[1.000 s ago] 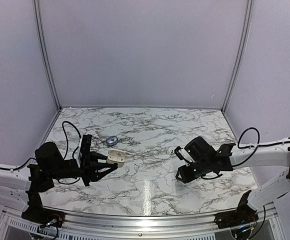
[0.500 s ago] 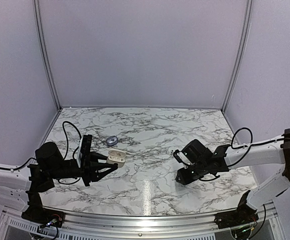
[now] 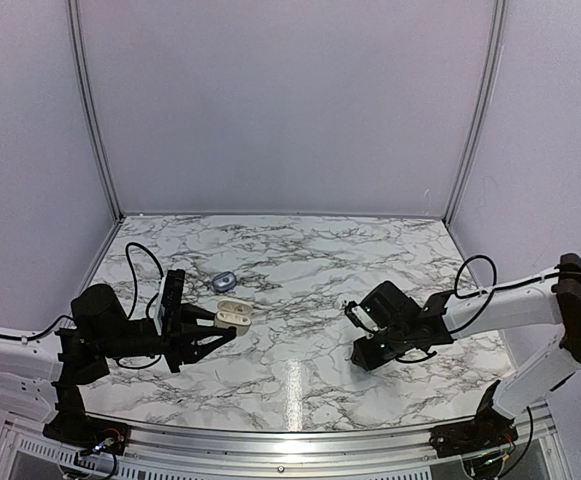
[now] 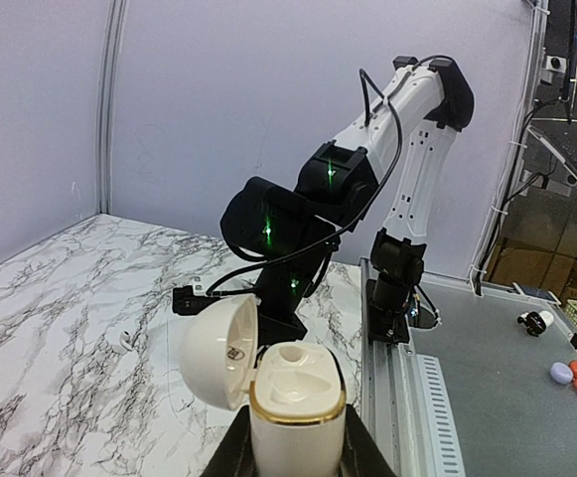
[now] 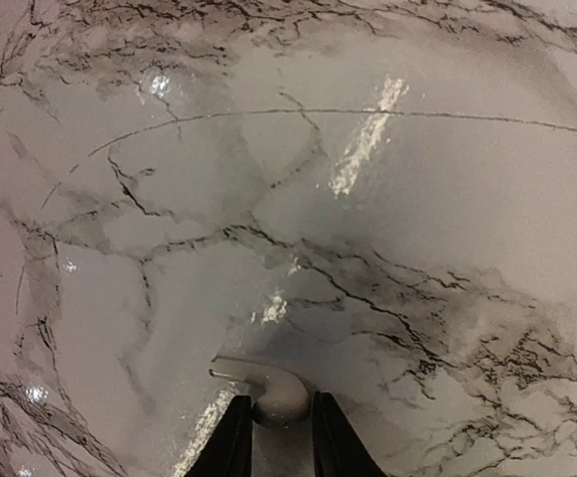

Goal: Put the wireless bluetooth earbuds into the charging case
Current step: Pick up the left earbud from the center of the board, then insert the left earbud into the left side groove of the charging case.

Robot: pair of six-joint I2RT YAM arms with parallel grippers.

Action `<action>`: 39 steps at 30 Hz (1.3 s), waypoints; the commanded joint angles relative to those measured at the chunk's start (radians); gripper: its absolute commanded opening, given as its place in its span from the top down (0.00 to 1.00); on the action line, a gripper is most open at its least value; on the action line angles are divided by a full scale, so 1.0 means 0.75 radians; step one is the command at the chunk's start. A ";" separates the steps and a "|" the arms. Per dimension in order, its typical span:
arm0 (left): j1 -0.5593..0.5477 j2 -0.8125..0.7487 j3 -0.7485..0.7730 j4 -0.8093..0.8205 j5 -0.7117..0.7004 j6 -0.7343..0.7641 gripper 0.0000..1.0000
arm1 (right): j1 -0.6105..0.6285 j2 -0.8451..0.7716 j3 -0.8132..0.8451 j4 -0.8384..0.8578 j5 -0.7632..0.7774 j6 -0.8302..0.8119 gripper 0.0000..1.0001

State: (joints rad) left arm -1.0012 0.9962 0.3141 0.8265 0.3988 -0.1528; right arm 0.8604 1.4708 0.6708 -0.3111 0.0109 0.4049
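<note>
Right claw (image 5: 278, 412) closing around earbud on counter (image 5: 417, 199); open case (image 4: 298, 388) clamped in left claw (image 4: 296, 452); insertion apparently not begun.

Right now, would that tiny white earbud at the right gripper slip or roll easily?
Probably light: the earbud looks tiny at the right gripper. Its glossy, rounded body may slip in the pinch. Dropped on the smooth marble table, it would likely roll.

Cream charging case (image 4: 296, 393) upright, open; pale earbud (image 5: 276, 394) apart.
</note>
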 commanded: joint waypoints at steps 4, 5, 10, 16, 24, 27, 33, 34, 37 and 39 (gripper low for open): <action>0.003 -0.008 -0.010 0.065 -0.012 0.007 0.97 | 0.010 0.040 0.051 0.005 0.027 -0.056 0.79; 0.003 -0.009 -0.010 0.066 -0.012 0.006 0.97 | 0.010 0.046 0.055 0.002 0.026 -0.062 0.80; 0.003 -0.017 -0.020 0.065 -0.015 0.005 0.97 | 0.010 0.049 0.065 0.004 0.018 -0.091 0.85; 0.003 -0.029 -0.030 0.066 -0.012 0.000 0.97 | 0.012 -0.004 0.106 -0.021 0.033 -0.150 0.91; 0.003 -0.042 -0.037 0.066 0.029 0.012 0.98 | 0.050 -0.153 0.220 -0.048 0.107 -0.307 0.94; 0.003 -0.047 -0.034 0.066 0.051 0.014 0.98 | 0.099 -0.219 0.307 -0.061 0.158 -0.398 0.94; 0.003 -0.059 -0.034 0.066 0.088 0.052 0.98 | 0.246 -0.318 0.487 -0.099 0.299 -0.572 0.94; 0.003 -0.061 -0.034 0.065 0.097 0.067 0.98 | 0.278 -0.329 0.518 -0.102 0.323 -0.602 0.94; 0.002 -0.077 -0.040 0.066 0.147 0.141 0.97 | 0.385 -0.339 0.602 -0.105 0.385 -0.677 0.94; 0.001 -0.092 -0.048 0.064 0.160 0.192 0.97 | 0.453 -0.336 0.649 -0.097 0.410 -0.713 0.94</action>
State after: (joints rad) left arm -1.0012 0.9615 0.2901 0.8272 0.4652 -0.0978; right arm 1.1198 1.2285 1.0824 -0.3679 0.2375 -0.0296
